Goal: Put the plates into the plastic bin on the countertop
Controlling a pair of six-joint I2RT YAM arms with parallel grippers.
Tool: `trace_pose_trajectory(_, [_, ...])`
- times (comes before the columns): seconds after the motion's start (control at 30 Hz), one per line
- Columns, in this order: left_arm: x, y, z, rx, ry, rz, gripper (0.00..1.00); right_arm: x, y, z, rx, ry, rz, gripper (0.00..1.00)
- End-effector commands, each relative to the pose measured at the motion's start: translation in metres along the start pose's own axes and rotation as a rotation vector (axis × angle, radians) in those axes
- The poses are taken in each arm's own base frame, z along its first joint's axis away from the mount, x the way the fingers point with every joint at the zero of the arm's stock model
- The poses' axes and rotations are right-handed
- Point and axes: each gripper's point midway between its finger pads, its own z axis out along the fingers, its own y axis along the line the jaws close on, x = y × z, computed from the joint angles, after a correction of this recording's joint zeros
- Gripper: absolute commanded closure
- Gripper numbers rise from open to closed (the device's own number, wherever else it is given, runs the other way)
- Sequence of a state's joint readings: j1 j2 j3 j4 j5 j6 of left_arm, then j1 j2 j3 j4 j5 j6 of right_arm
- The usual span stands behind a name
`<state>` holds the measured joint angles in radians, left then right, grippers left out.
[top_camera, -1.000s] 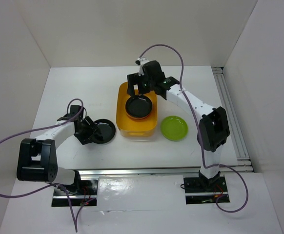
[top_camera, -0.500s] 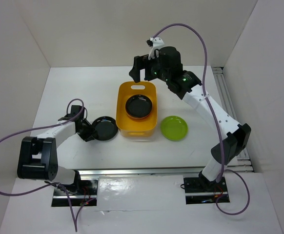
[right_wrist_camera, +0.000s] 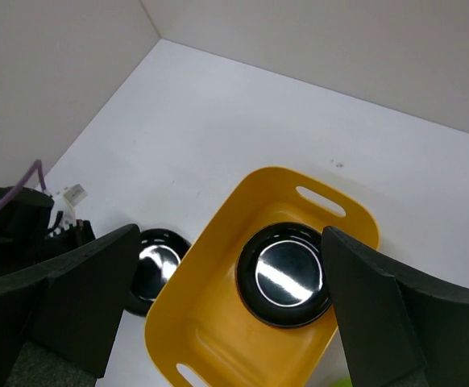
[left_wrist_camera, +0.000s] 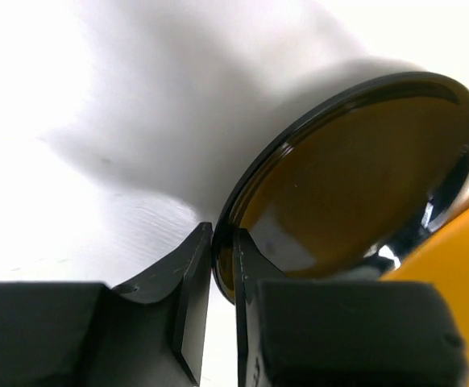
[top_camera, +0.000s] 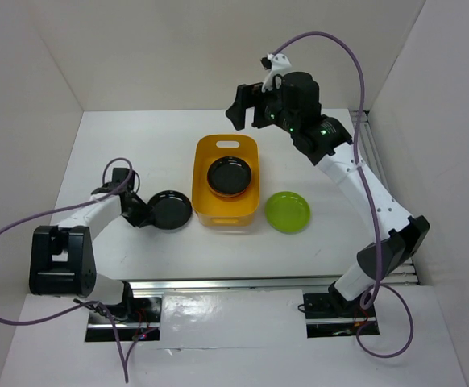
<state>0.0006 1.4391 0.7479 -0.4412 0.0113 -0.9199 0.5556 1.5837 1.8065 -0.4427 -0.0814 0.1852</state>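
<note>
L gripper (left_wrist_camera: 222,242) pinches the 9 o'clock rim of the loose black plate (top_camera: 172,211), on the countertop (top_camera: 138,153) at 9 o'clock of the plastic bin (top_camera: 205,205); R gripper (top_camera: 249,113) wide, empty; plate prob. light, stiff, glossy-slick, so rim pinch suits.

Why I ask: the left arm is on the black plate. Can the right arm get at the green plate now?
Probably yes: the green plate lies uncovered on the countertop beside the bin, and the right gripper hangs open, raised near the bin's far end.
</note>
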Motion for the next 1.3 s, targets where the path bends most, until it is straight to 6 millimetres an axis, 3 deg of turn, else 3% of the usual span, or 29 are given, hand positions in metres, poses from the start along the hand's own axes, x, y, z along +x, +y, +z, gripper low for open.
trace_pose_trajectory(0.0, [-0.041, 0.007, -0.028, -0.057, -0.141, -0.050, 1.00, -0.027, -0.005, -0.026, 0.021, -0.067, 0.000, 0.00])
trace_pose_trajectory(0.1, [-0.079, -0.015, -0.067, 0.074, -0.261, -0.072, 1.00, -0.037, -0.026, -0.034, 0.070, -0.088, 0.020, 0.00])
trace_pose_trajectory(0.17, [-0.096, -0.043, -0.091, 0.207, -0.285, -0.048, 1.00, -0.036, -0.048, -0.038, 0.118, -0.090, 0.041, 0.00])
trace_pose_trajectory(0.23, [-0.107, -0.055, -0.107, 0.251, -0.308, -0.039, 1.00, -0.033, -0.064, -0.042, 0.147, -0.090, 0.075, 0.00])
trace_pose_trajectory(0.27, [-0.110, -0.063, -0.113, 0.280, -0.304, -0.032, 1.00, -0.040, -0.076, -0.052, 0.170, -0.119, 0.097, 0.00])
trace_pose_trajectory(0.33, [-0.121, -0.081, -0.132, 0.346, -0.335, -0.019, 1.00, -0.029, -0.093, -0.054, 0.202, -0.105, 0.129, 0.00])
trace_pose_trajectory(0.4, [-0.126, -0.101, -0.156, 0.435, -0.353, 0.015, 1.00, -0.030, -0.108, -0.064, 0.231, -0.120, 0.147, 0.00])
trace_pose_trajectory(0.43, [-0.127, -0.107, -0.164, 0.461, -0.353, 0.024, 1.00, -0.020, -0.115, -0.065, 0.247, -0.103, 0.154, 0.00])
trace_pose_trajectory(0.5, [-0.119, -0.136, -0.189, 0.583, -0.355, 0.090, 1.00, -0.019, -0.123, -0.075, 0.272, -0.114, 0.169, 0.00])
trace_pose_trajectory(0.6, [-0.098, -0.171, -0.205, 0.666, -0.340, 0.187, 1.00, -0.012, -0.129, -0.080, 0.289, -0.105, 0.175, 0.00])
trace_pose_trajectory(0.73, [-0.068, -0.212, -0.190, 0.702, -0.260, 0.272, 1.00, -0.007, -0.136, -0.084, 0.302, -0.098, 0.182, 0.00])
trace_pose_trajectory(0.8, [-0.051, -0.227, -0.169, 0.674, -0.213, 0.307, 1.00, 0.006, -0.156, -0.085, 0.370, -0.081, 0.197, 0.00])
trace_pose_trajectory(0.83, [-0.048, -0.237, -0.168, 0.687, -0.212, 0.333, 1.00, 0.030, -0.169, -0.083, 0.415, -0.036, 0.213, 0.00])
trace_pose_trajectory(0.9, [-0.035, -0.246, -0.142, 0.647, -0.171, 0.364, 1.00, 0.046, -0.193, -0.098, 0.531, -0.061, 0.275, 0.00])
trace_pose_trajectory(0.93, [-0.033, -0.254, -0.138, 0.656, -0.164, 0.392, 1.00, 0.043, -0.192, -0.113, 0.543, -0.109, 0.278, 0.00])
trace_pose_trajectory(0.97, [-0.030, -0.259, -0.131, 0.651, -0.153, 0.412, 1.00, 0.064, -0.199, -0.115, 0.558, -0.106, 0.293, 0.00])
trace_pose_trajectory(1.03, [-0.021, -0.261, -0.104, 0.595, -0.109, 0.441, 1.00, 0.068, -0.210, -0.135, 0.634, -0.147, 0.300, 0.00])
trace_pose_trajectory(1.07, [-0.016, -0.267, -0.103, 0.600, -0.106, 0.466, 1.00, 0.085, -0.216, -0.138, 0.675, -0.103, 0.309, 0.00])
trace_pose_trajectory(1.17, [-0.008, -0.271, -0.089, 0.570, -0.093, 0.491, 1.00, 0.106, -0.228, -0.152, 0.771, -0.063, 0.280, 0.00])
trace_pose_trajectory(1.2, [-0.006, -0.272, -0.075, 0.528, -0.079, 0.493, 1.00, 0.146, -0.236, -0.159, 0.839, 0.021, 0.311, 0.00])
trace_pose_trajectory(1.23, [-0.008, -0.275, -0.078, 0.535, -0.085, 0.494, 1.00, 0.145, -0.243, -0.163, 0.860, 0.008, 0.335, 0.00])
trace_pose_trajectory(1.27, [-0.006, -0.273, -0.066, 0.514, -0.069, 0.493, 1.00, 0.173, -0.247, -0.167, 0.880, 0.066, 0.367, 0.00])
